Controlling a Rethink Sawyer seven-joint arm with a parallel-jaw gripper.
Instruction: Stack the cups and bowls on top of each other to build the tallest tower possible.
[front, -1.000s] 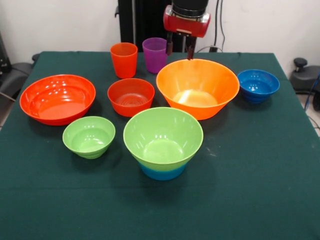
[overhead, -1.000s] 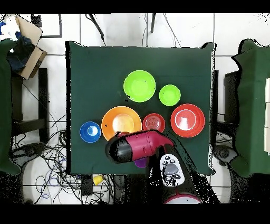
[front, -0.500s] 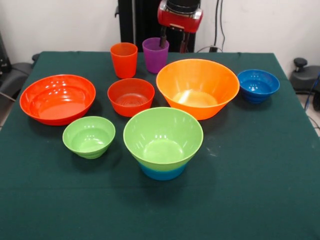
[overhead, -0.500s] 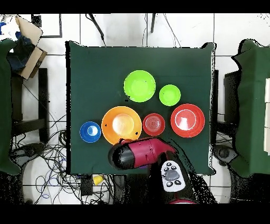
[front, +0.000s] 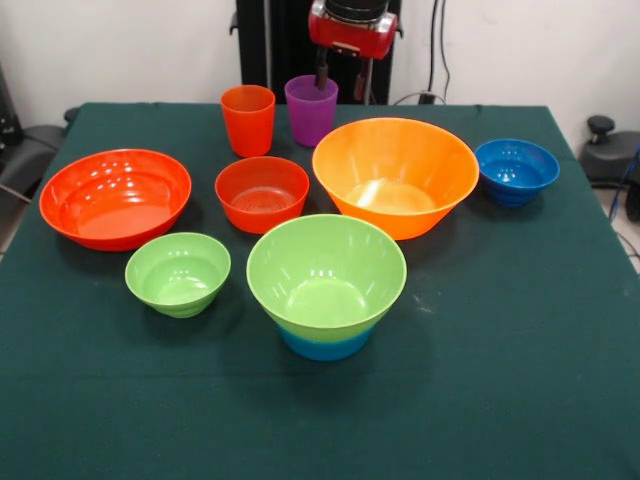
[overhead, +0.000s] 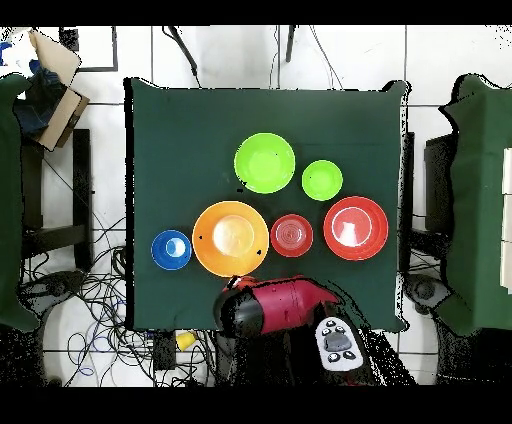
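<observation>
A dark green table (front: 520, 330) is carrying two cups (front: 248, 119), five separate bowls (front: 116, 197), and a green bowl nesting on a blue one (front: 325, 345).

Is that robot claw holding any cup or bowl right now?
Nothing is held. The gripper hangs open above the purple cup, with its fingers apart and nothing between them.

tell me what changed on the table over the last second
Only the arm moved: the pincer drew back from the large orange bowl toward the robot's base, to hang behind the purple cup. It took hold of nothing and let go of nothing. The bowls, both cups and the green-on-blue stack stayed as they were.
</observation>
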